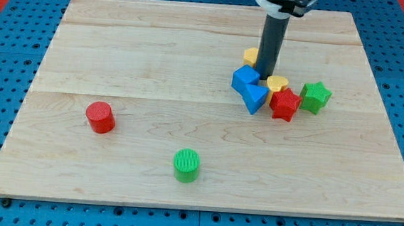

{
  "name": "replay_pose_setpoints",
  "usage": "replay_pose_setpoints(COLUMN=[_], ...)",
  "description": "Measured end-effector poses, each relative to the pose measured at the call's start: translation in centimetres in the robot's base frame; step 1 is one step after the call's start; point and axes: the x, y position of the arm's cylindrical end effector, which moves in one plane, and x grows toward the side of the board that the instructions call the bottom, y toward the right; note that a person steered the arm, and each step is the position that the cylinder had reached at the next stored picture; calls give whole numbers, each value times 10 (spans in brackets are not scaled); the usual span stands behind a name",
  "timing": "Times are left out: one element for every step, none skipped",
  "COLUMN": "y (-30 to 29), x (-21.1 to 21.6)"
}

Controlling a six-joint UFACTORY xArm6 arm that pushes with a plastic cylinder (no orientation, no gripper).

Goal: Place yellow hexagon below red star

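Note:
The red star (284, 104) lies right of the board's middle, in a tight cluster. A yellow block (277, 83) touches its upper left edge. A second yellow block (251, 56) lies further up and left, half hidden behind my rod. The second of the two is the hexagon. My tip (265, 76) is down between the two yellow blocks, right beside the upper right corner of the blue cube (246, 78).
A blue triangle (254, 98) lies just below the blue cube, left of the red star. A green star (316, 97) sits to the red star's right. A red cylinder (100, 116) and a green cylinder (186, 164) stand at lower left. The wooden board (156, 60) ends near the view's edges.

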Motion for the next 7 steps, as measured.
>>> replay_pose_setpoints(y=[-8, -16, -21, -21, -21, -18, -18], x=[0, 0, 0, 0, 0, 0, 0])
